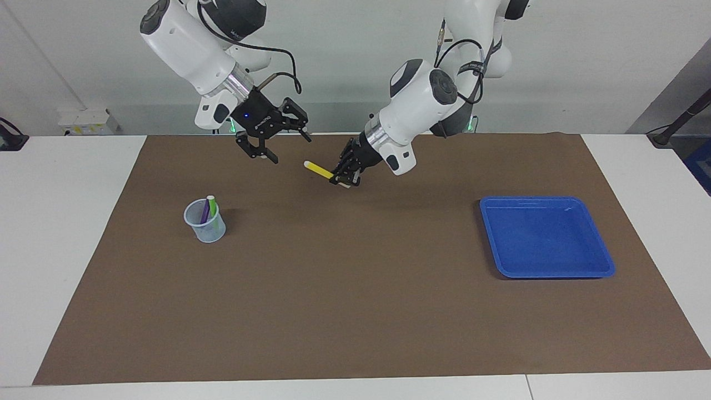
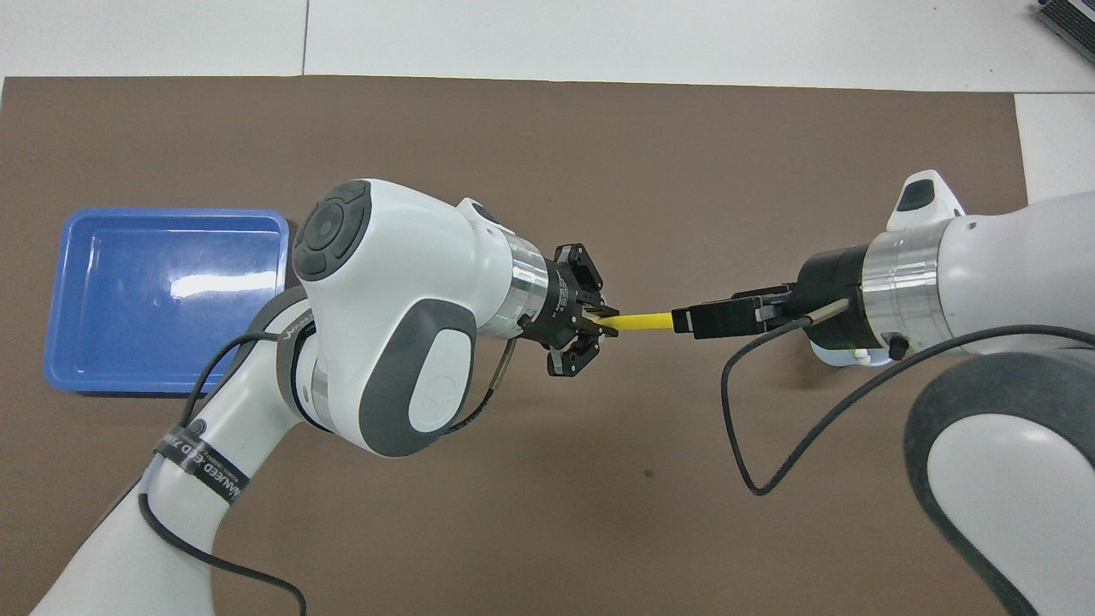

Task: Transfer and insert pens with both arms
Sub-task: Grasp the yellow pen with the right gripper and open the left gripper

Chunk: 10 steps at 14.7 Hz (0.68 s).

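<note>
We hold the yellow pen [image 1: 318, 169] clamped in our left gripper [image 1: 343, 176], in the air above the mat's middle. Our right gripper [image 1: 279, 145] gapes wide just beside its pale tip. Handover step: next, close on it.

My left gripper [image 2: 606, 320] clamps one end of the slim yellow pen [image 2: 643, 320] above the brown mat [image 2: 547, 154]; my right gripper [image 2: 684, 321] covers its other end.
</note>
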Tool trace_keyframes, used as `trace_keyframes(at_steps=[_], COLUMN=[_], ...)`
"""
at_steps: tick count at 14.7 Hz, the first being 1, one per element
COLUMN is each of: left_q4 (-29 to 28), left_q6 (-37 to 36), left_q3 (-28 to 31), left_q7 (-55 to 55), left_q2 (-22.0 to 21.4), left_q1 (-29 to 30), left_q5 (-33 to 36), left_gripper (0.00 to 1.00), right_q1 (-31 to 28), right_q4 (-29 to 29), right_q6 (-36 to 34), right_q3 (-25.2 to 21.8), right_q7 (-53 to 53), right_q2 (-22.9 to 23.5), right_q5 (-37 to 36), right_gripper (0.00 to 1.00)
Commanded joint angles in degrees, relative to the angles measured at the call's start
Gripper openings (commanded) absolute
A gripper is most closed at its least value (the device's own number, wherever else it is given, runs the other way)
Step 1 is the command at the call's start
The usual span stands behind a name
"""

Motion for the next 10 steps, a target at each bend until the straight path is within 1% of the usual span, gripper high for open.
trace_keyframes(at_steps=[1,5,10], left_q4=[-2.4,-2.4,-2.4], left_q6=[2.1,2.1,2.1], left_q3=[0.9,0.9,0.9], left_q7=[-0.9,-0.9,-1.1], left_q2=[-2.1,-2.7,-3.7], left_q1=[-1.2,-1.2,-1.4], left_q5=[-1.2,-1.3,-2.4], left_gripper=[0.00,0.00,0.00], right_q1=[-0.1,1.3,1.5], right_q4=[-1.3,-2.0,-2.8], right_q6=[1.2,2.0,2.5], right_q3=[0.0,0.0,0.0], right_q7=[0.2,0.1,-0.5], right_q2=[-0.6,-0.4,0.0], right_q5=[1.5,1.5,1.2], right_gripper=[0.96,0.96,0.95])
